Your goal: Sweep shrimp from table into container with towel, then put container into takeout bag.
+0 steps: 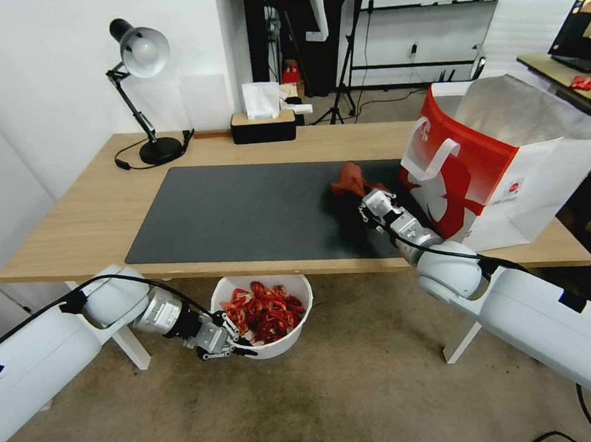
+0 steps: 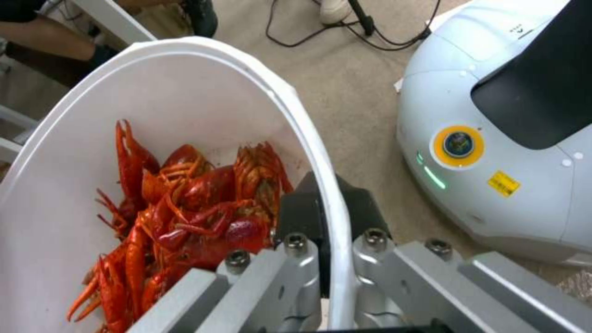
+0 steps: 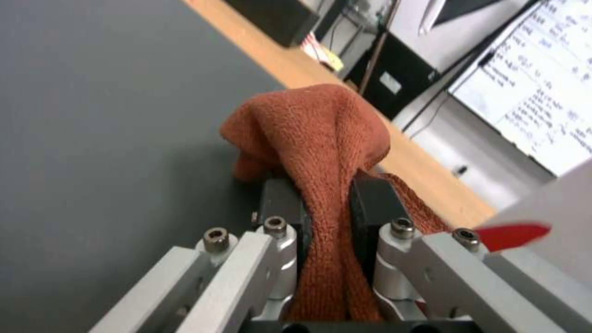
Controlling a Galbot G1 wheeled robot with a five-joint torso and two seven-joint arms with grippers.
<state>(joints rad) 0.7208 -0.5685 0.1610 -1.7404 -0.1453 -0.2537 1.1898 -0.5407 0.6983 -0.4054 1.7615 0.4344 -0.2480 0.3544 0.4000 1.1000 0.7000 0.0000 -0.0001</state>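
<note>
The left hand is down below the near edge of the bench, clamped on the rim of the container: one finger sits inside the white wall, the other outside. The bowl hangs off the floor just under the bench front, left of centre, and the shrimp are heaped inside it, claws and legs tangled against the wall nearest the grip.

Up on the bench, the right hand rests over the dark grey mat toward its right end, fingers pinched tight on the towel. The rust-red cloth bunches up beyond the fingertips and droops above the mat.

The takeout bag stands open on the bench's right end, just beside the right hand, foil lining showing. A black desk lamp and a tissue box stand along the far edge.
</note>
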